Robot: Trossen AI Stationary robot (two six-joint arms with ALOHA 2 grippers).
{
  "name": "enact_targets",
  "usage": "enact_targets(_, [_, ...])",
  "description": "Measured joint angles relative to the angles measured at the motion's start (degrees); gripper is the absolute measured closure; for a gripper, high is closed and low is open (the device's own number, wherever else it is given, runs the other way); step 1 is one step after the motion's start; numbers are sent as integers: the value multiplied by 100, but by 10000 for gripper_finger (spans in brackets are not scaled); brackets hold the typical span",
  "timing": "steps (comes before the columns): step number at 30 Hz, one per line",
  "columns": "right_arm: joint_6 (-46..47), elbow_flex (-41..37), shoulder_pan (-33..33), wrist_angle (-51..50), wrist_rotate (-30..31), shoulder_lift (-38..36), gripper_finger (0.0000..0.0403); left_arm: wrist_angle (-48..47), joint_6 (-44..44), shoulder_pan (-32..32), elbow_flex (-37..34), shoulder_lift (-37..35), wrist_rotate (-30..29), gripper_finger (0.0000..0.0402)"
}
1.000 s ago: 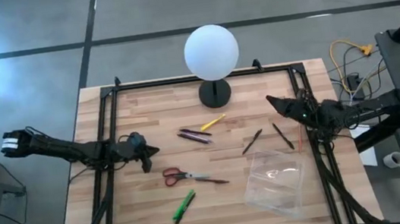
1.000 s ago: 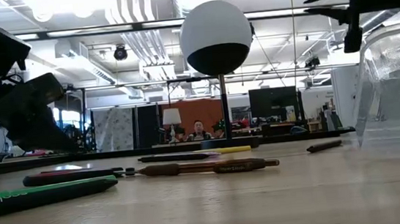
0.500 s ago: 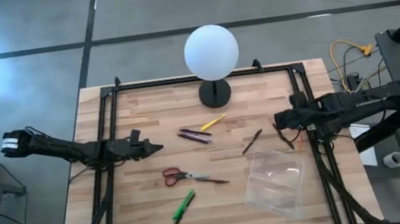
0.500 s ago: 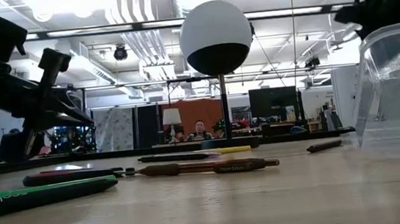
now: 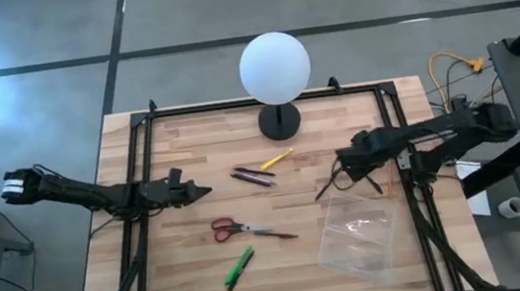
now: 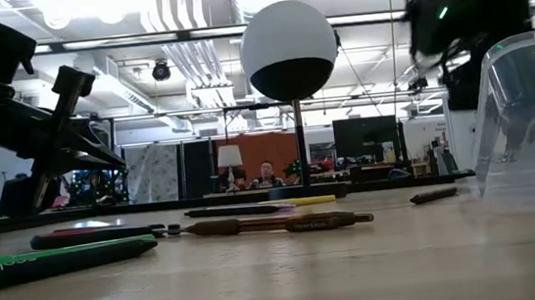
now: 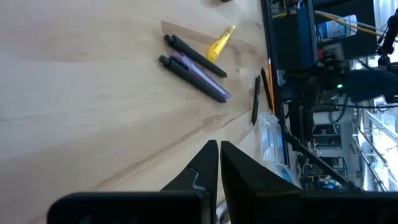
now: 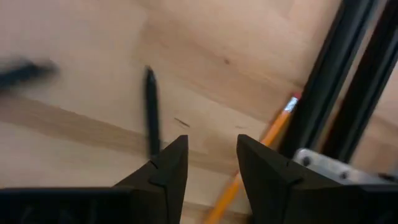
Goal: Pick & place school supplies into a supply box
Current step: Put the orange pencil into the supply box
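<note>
The school supplies lie flat on the wooden table: red-handled scissors (image 5: 236, 230), a green marker (image 5: 239, 267), a yellow pencil (image 5: 277, 159), two dark pens (image 5: 252, 176) side by side, and two more dark pens (image 5: 327, 184) (image 5: 368, 177). The clear supply box (image 5: 356, 236) sits near the right front. My left gripper (image 5: 201, 190) hovers shut, level, left of the pens (image 7: 193, 68). My right gripper (image 5: 341, 167) hangs open above the table between the two single pens, over a dark pen (image 8: 151, 118). Neither gripper touches anything.
A white globe lamp (image 5: 274, 67) on a black base stands at the far middle of the table. Black frame rails (image 5: 402, 148) run along the table's sides. An orange pencil (image 8: 261, 149) lies beside the right rail. Bare wood stretches along the near edge.
My right gripper has dropped and turned near the right rail, ending over the single pens beside the box. My left gripper has tipped up from pointing downward to lying level, then kept still. No object has moved.
</note>
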Motion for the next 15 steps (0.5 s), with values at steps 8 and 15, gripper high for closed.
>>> enact_targets(8, [-2125, 346, -1428, -599, -502, 949, 281, 0, -201, 0, -2, 0, -53, 399])
enact_targets(15, [-3848, 351, -1915, -1106, -510, 1042, 309, 0, -208, 0, -2, 0, -63, 399])
